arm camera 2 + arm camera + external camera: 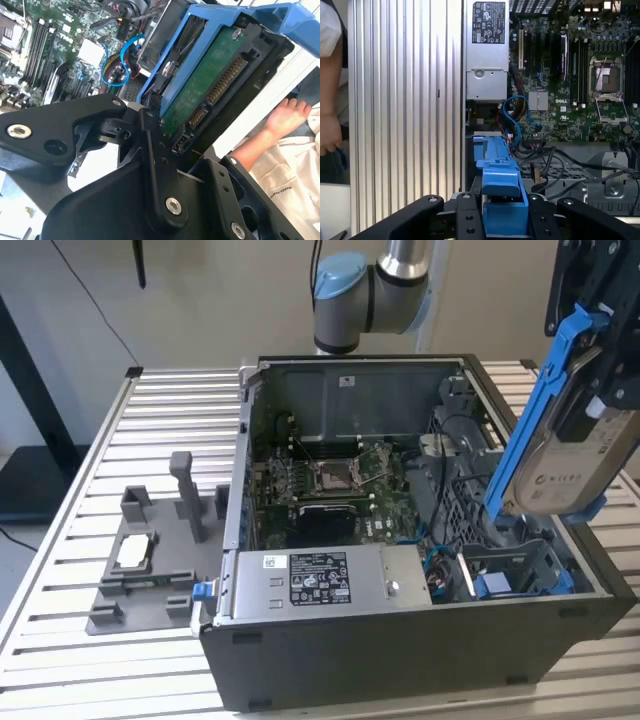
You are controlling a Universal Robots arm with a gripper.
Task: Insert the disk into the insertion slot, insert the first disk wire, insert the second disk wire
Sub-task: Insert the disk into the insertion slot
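A slatted metal surface (pixel 60 540) carries a grey plastic fixture (pixel 150 570) at the exterior view's left. In the middle stands an open computer case (pixel 400 650). Inside it lie a green motherboard (pixel 340 475) and, nearer the camera, a silver power-supply box (pixel 320 580). Further toward the exterior view's right, in the case's near corner, sits the insertion slot (pixel 525 558), a dark grey bay with perforated cage walls, with nothing yet inserted in it.

Above that corner, clear of the case, hangs the disk (pixel 575 455) in its blue carrier (pixel 535 420). Its long axis stands steeply, close to upright. The lower end points down toward the slot and the upper end leans to the exterior view's right.

The gripper (pixel 605 370) is clamped on the disk near its upper end. The arm (pixel 370 285) shows a blue-capped joint behind the case.

In the second wrist view the disk's green circuit-board face and its connector row are turned to the camera, close to the black fingers (pixel 150 145). A looped blue cable (pixel 120 65) lies inside the case. A person's hand (pixel 285 117) rests beyond the disk.
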